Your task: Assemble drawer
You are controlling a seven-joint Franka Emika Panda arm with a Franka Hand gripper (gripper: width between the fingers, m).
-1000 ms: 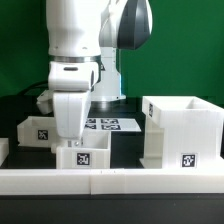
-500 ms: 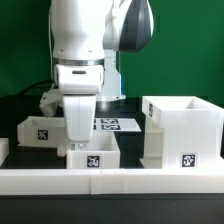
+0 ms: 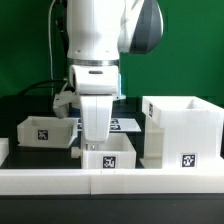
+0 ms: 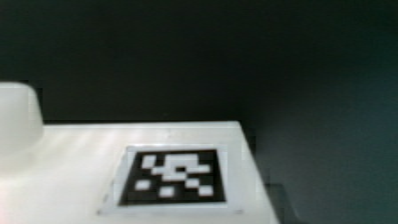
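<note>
My gripper (image 3: 95, 138) reaches down into a small white open-top tray (image 3: 120, 158) and is shut on its wall, near the front border wall. The tray's front face carries a black-and-white tag. The tall white box shell (image 3: 185, 128) stands just to the exterior view's right of it, with a tag low on its front. A second small tray (image 3: 45, 130) sits at the exterior view's left. The wrist view shows a white surface with a tag (image 4: 178, 178) against dark table. My fingers do not show there.
A long low white border wall (image 3: 60, 182) runs along the front. The marker board (image 3: 126, 124) lies behind the arm. The table is black, with a green backdrop behind. A narrow gap separates the held tray from the box shell.
My gripper and the small tray have slid together toward the exterior view's right, closer to the box shell. The left tray and the shell have not moved.
</note>
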